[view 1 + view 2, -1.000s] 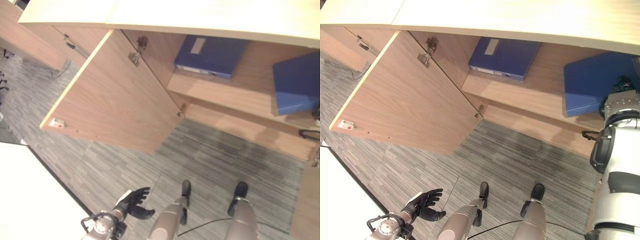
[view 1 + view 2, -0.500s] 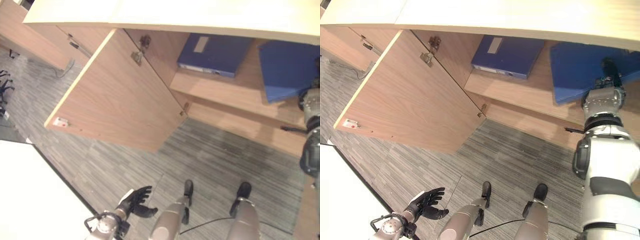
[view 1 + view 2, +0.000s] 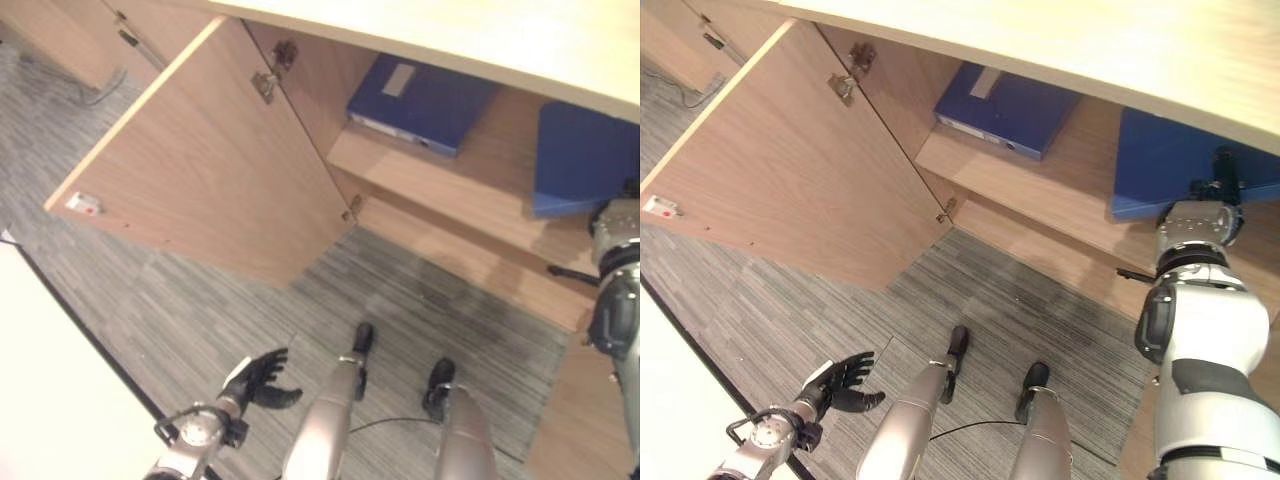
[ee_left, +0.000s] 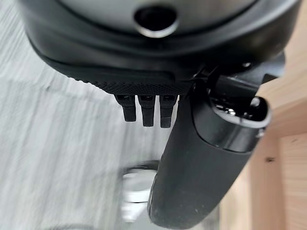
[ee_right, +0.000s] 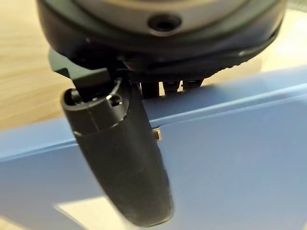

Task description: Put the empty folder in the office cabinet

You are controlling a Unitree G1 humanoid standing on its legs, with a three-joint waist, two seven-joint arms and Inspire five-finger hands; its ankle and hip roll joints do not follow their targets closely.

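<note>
Cabinet shelf (image 3: 1040, 190) holds two folders (image 3: 1005, 105); right hand (image 3: 1222, 175) seemingly grips one.

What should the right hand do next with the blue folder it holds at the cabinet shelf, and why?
Probably ease the folder a little deeper onto the shelf before letting go. The right hand has its thumb laid across the folder's face, and the folder's near edge seems to be close to the shelf's front edge. A second folder lies further left, apart from it.
</note>
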